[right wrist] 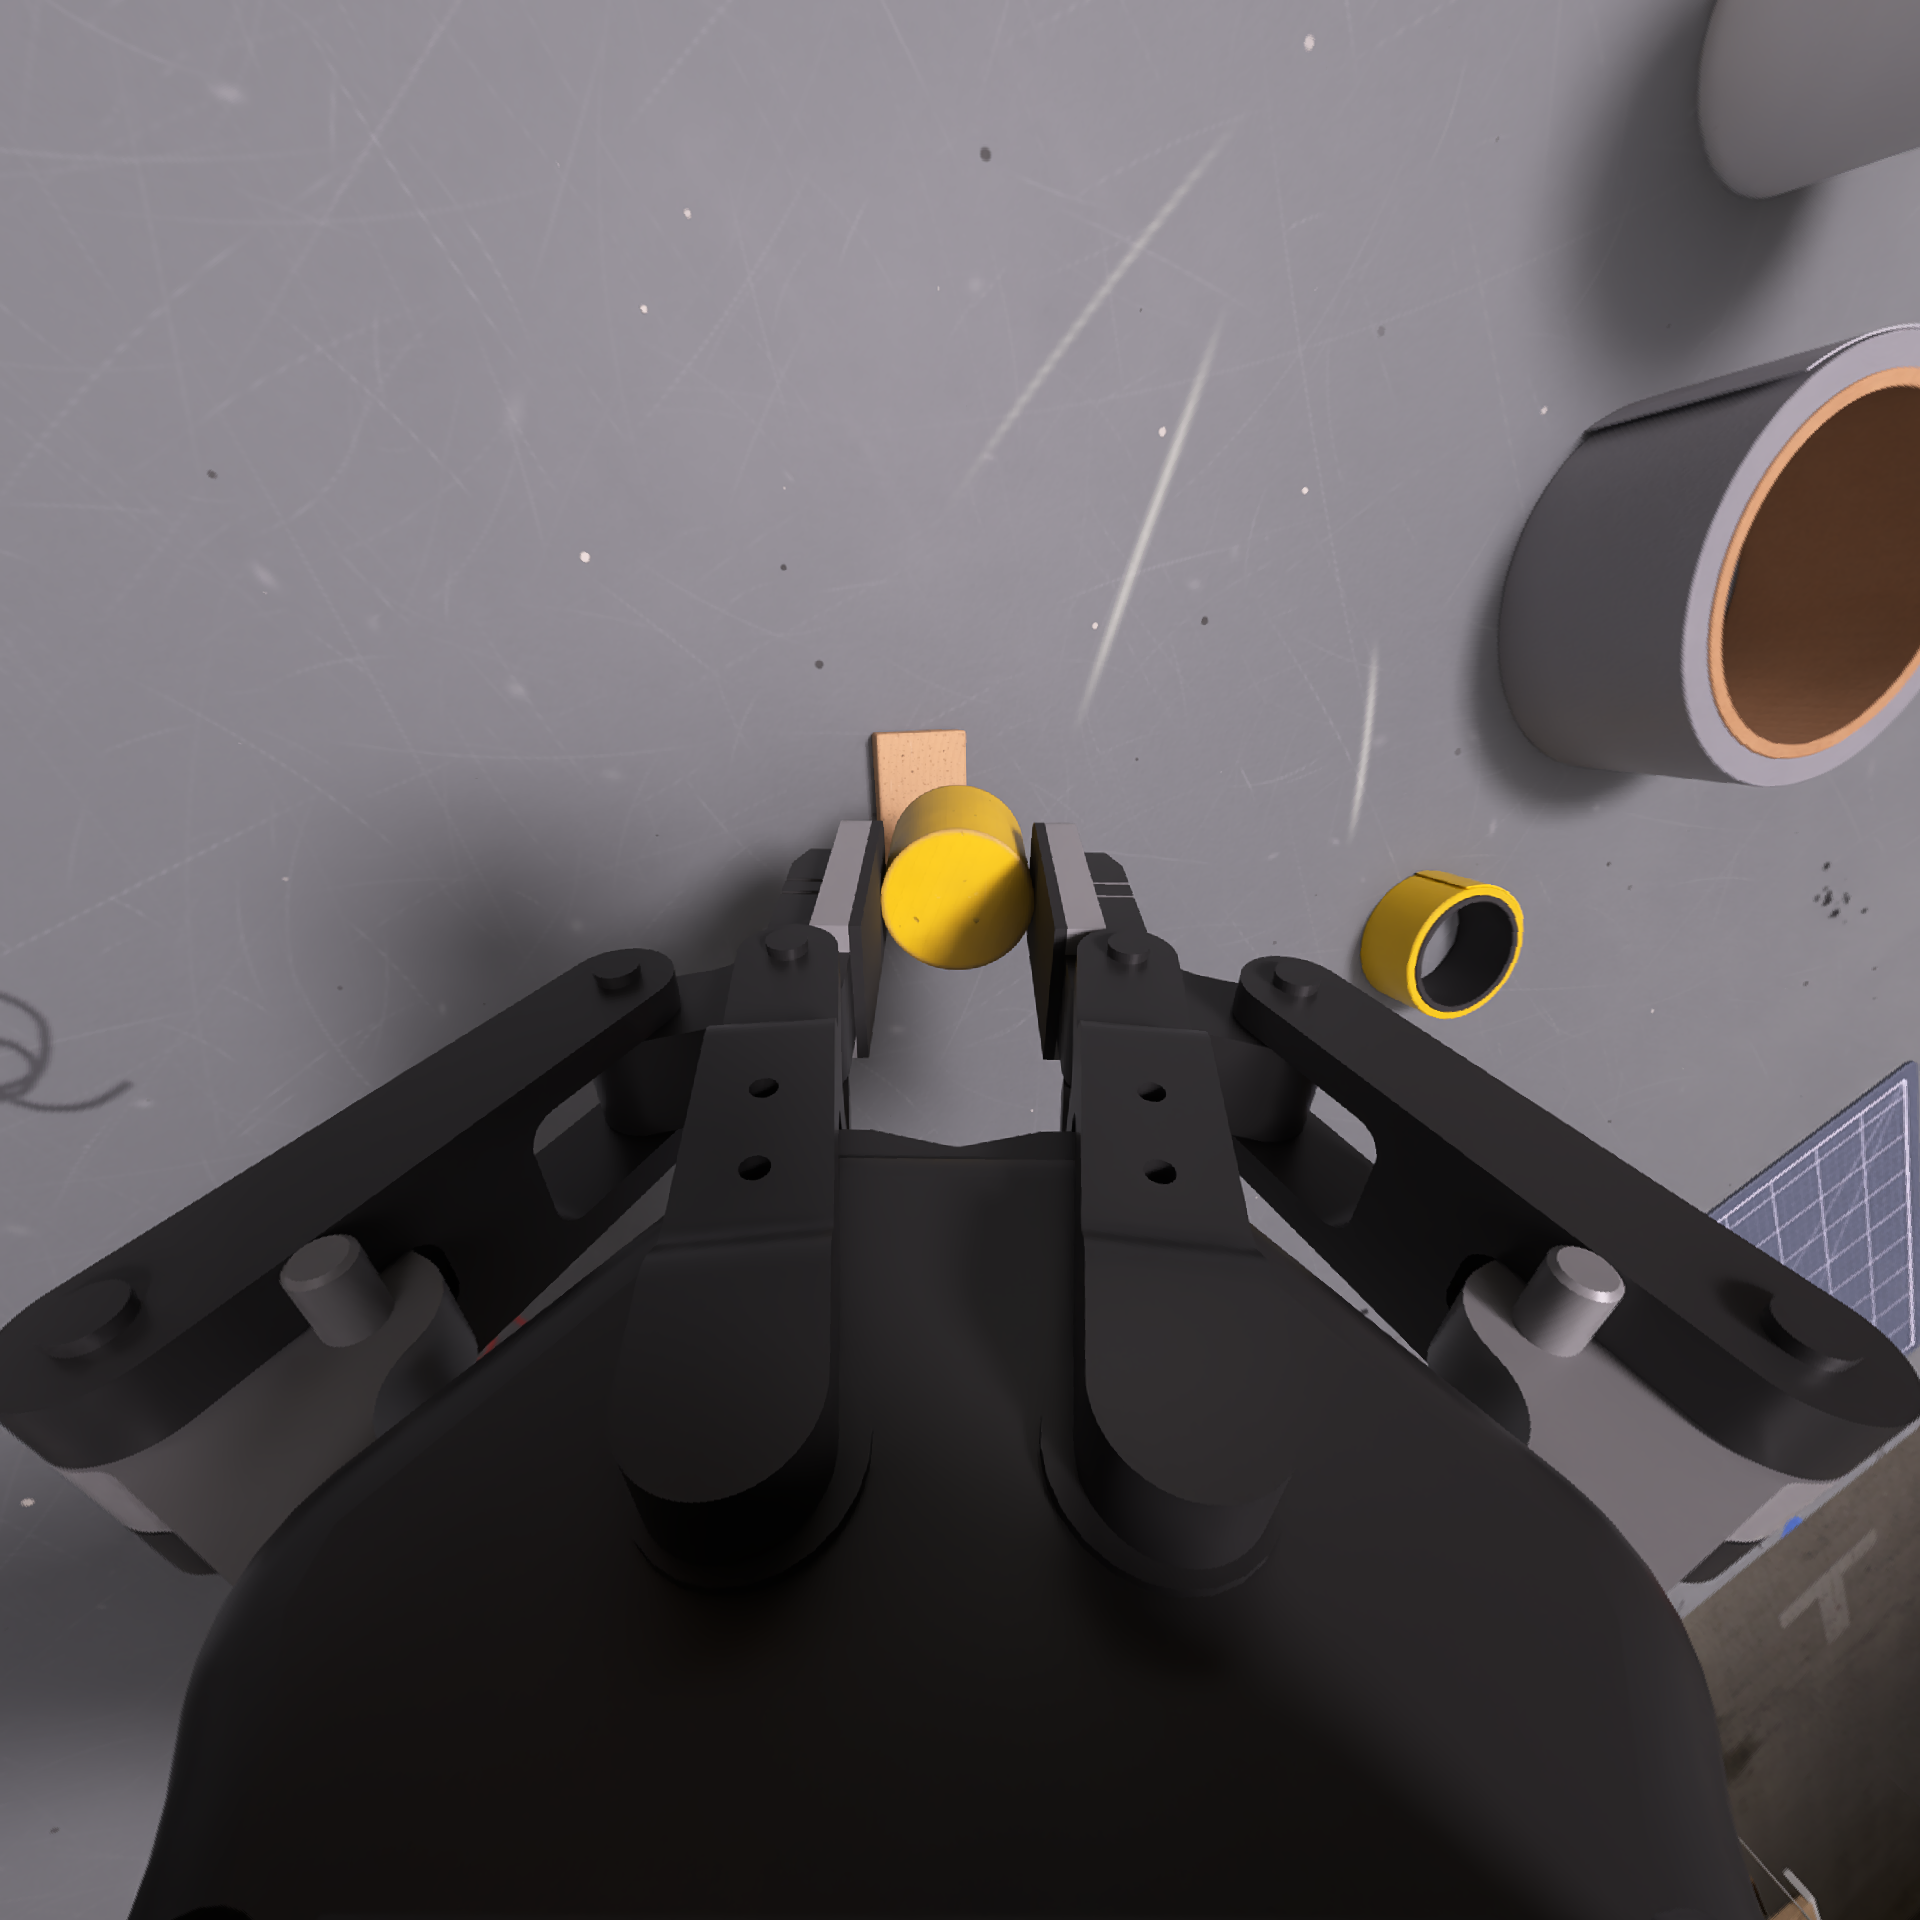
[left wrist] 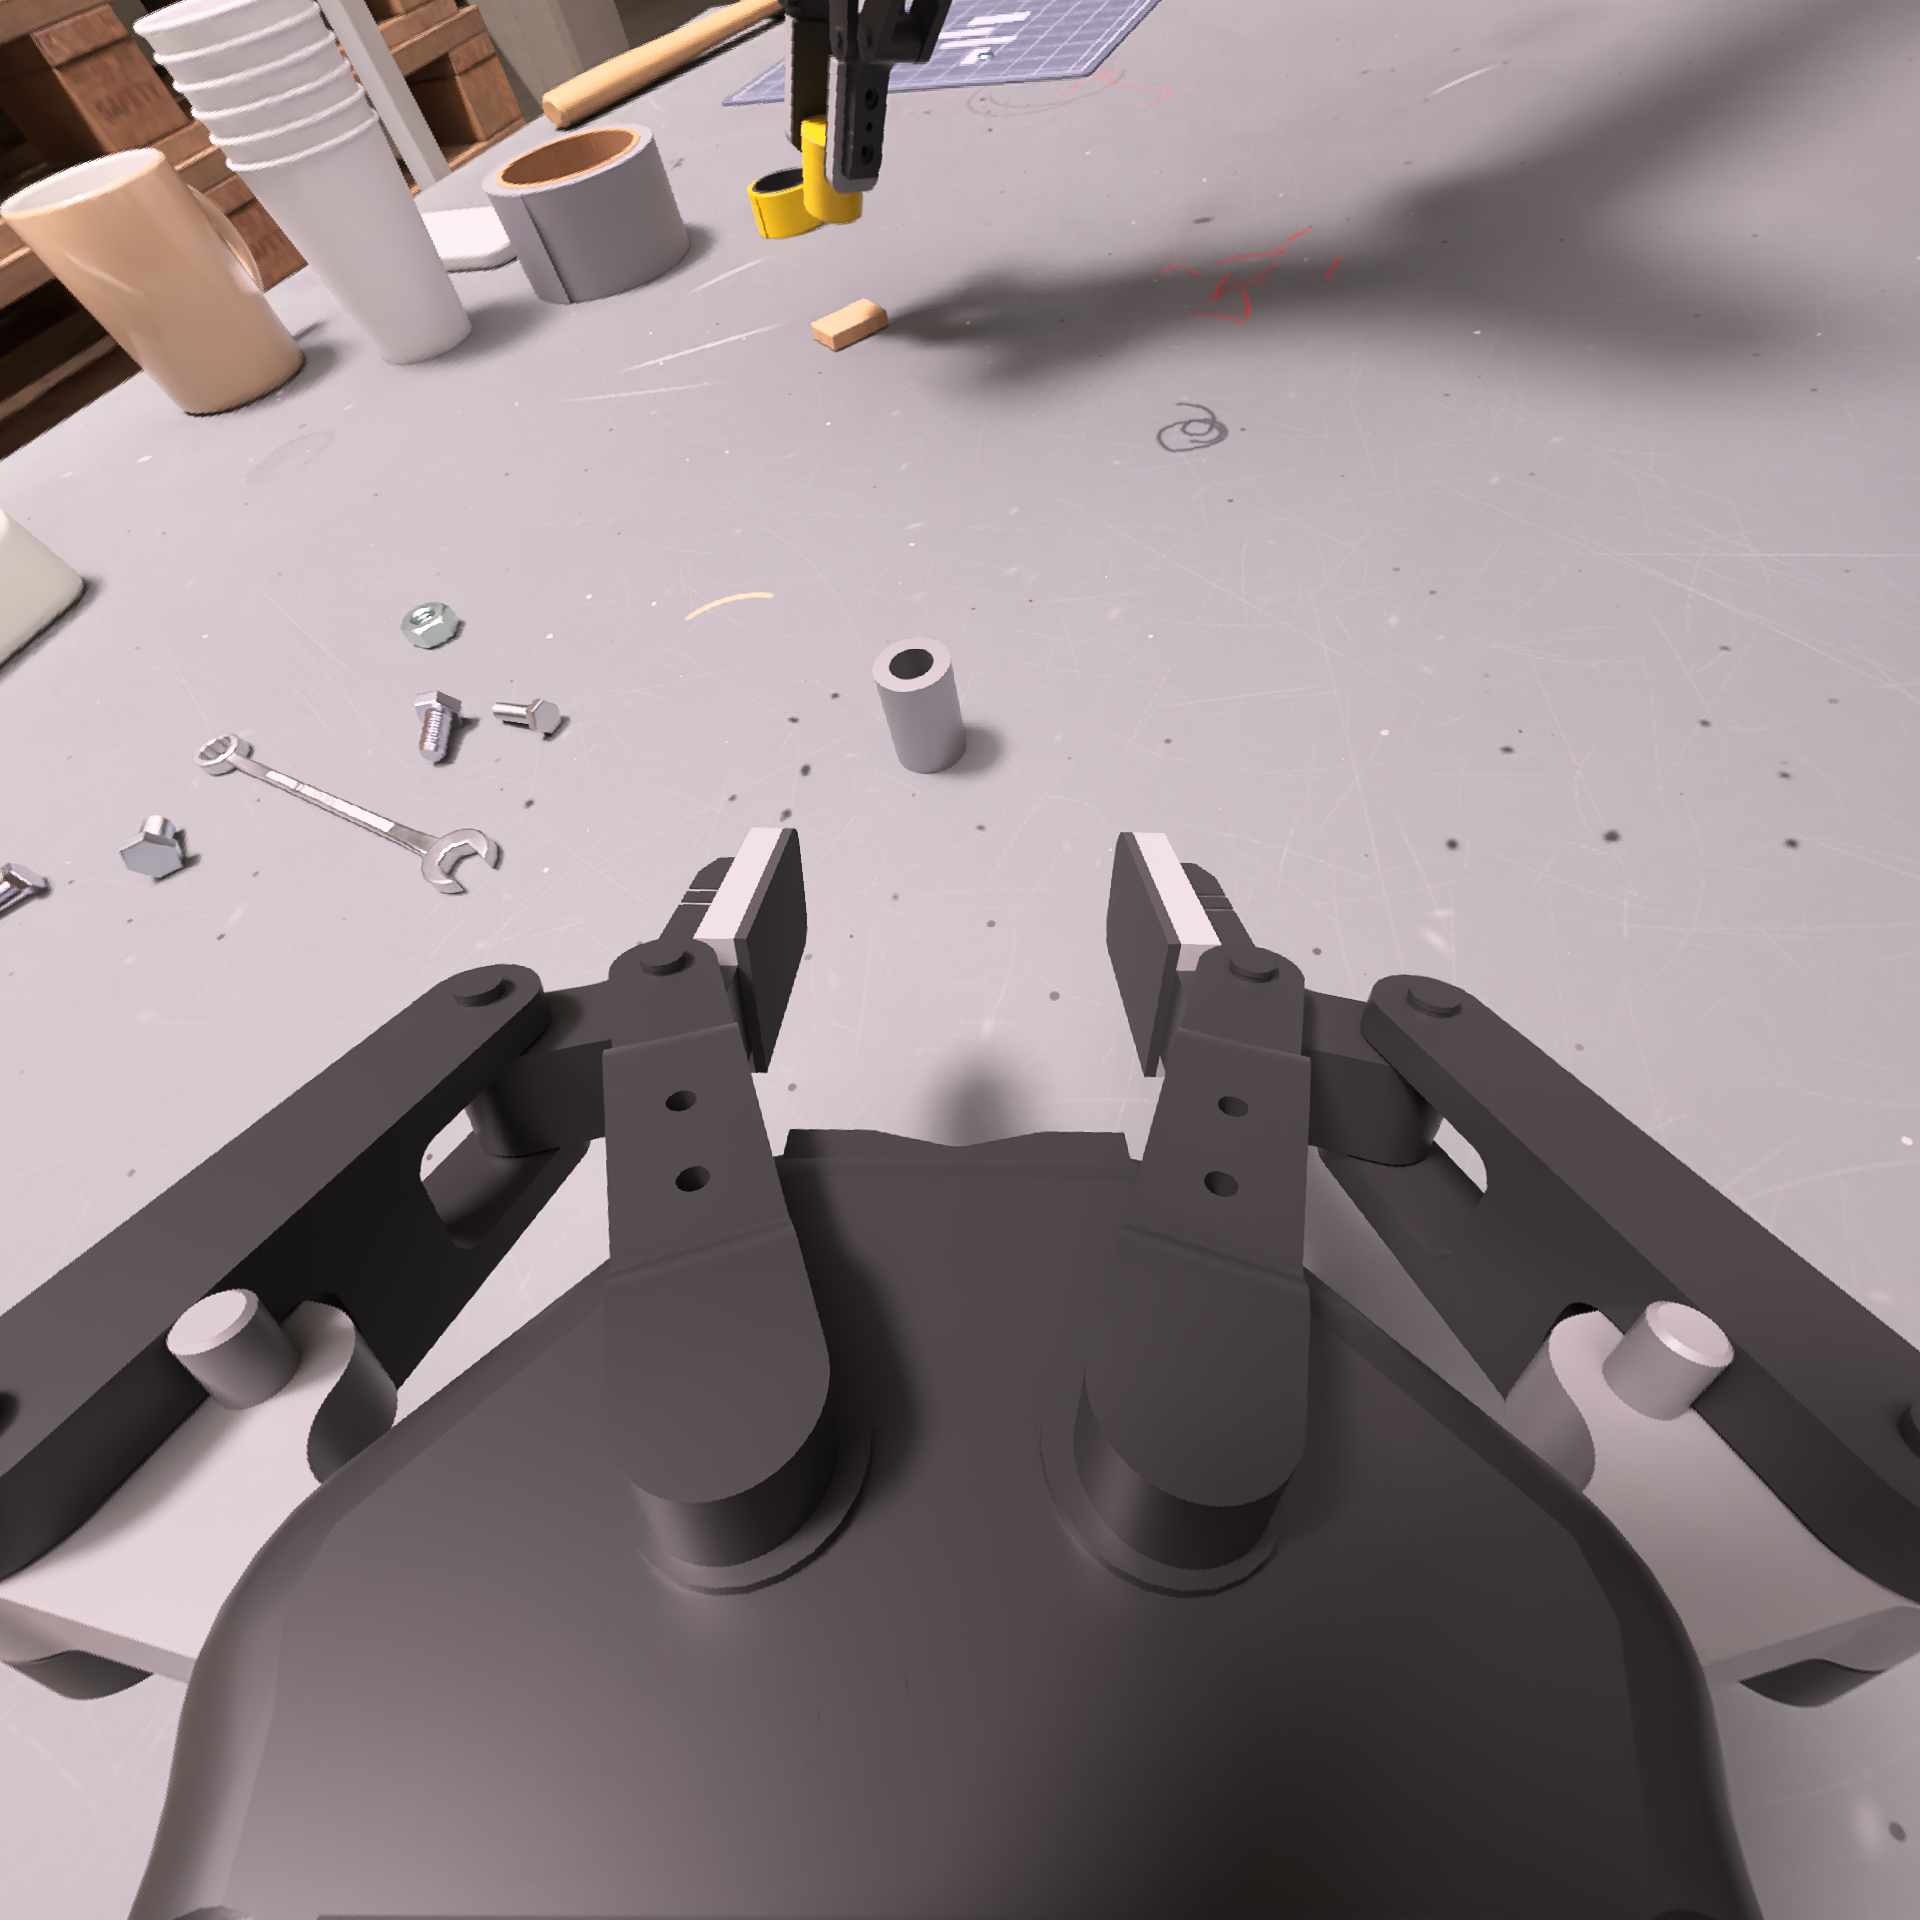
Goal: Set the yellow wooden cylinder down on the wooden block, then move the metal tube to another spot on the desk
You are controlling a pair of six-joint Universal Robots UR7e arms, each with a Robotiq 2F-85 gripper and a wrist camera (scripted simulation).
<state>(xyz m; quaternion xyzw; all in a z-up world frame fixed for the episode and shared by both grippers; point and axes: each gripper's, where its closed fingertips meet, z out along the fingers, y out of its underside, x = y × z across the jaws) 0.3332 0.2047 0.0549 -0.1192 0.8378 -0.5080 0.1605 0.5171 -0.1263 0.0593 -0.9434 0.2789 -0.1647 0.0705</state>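
My right gripper is shut on the yellow wooden cylinder, one pad on each side of it. It holds it above the desk, pointing down. The small wooden block lies flat on the desk just beyond the cylinder, its near end hidden by it. In the left wrist view the right gripper and cylinder hang at the far end, with the block a little nearer. The grey metal tube stands upright just ahead of my open, empty left gripper.
A yellow tape roll lies right of the cylinder, and a grey tape roll farther right. At the left are stacked white cups, a beige mug, a wrench, bolts and a nut. A cutting mat lies at the back.
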